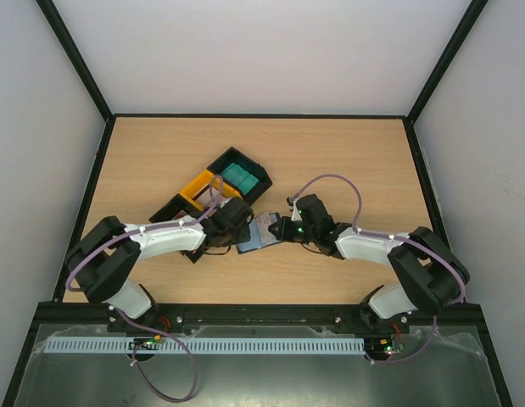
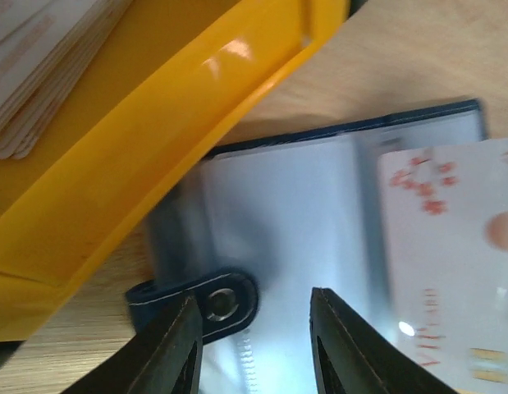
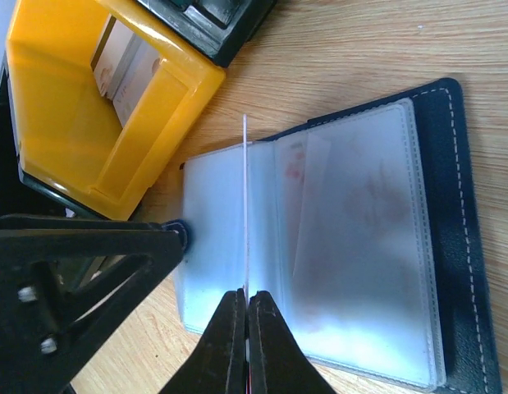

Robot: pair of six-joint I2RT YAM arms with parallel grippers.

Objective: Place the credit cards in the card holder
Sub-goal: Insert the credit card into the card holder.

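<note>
Navy holder (image 1: 254, 236) lies open on the bench (image 1: 347, 161), clear sleeves up, between the two grippers and just beside a yellow tray (image 1: 197, 188). The right gripper (image 3: 246, 300) is closed tight on one card (image 3: 246, 205), white with red marks, held on edge and upright over the sleeves near the fold. The left gripper (image 2: 249, 308) has its jaws apart and grips nothing. Its fingers (image 2: 176, 353) sit either side of the clasp tab (image 2: 225, 302) at the holder's edge; I cannot tell whether they touch it. More cards (image 2: 40, 66) sit stacked in the yellow tray.
</note>
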